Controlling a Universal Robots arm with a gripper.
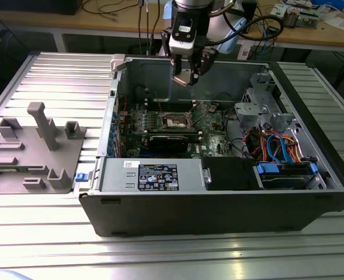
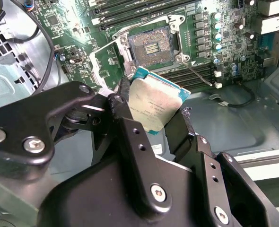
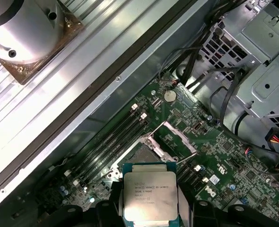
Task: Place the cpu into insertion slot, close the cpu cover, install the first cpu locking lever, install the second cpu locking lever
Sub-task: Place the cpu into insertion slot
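Ribbed aluminium table (image 1: 44, 251) beneath, with an open computer case (image 1: 218, 216) lying on its side at the centre of the exterior view. Held in the air over the green motherboard (image 1: 214, 125): the cpu (image 2: 156, 106), pinched by two opposite edges between the black fingers (image 2: 127, 127) of the gripper (image 1: 189, 77), jaws narrowed to the chip's width. Nearly square, with a slightly longer axis. Dull metal top turned toward both wrist cameras, with a green border showing round it and the underside facing the board. Well apart from the insertion slot (image 2: 151, 47), which sits bare and dark-centred below. Just beside the slot, standing open on its hinge, the cpu cover (image 2: 123, 56). On the slot's other side, a thin wire lever (image 2: 196, 74) angled away from it. Near the slot, long narrow memory slots (image 3: 113, 139) running in parallel. Farther out, a metal drive cage (image 1: 259, 99) at the upper right of the case. Off on the table at the exterior view's left, a grey fixture plate (image 1: 35, 149).
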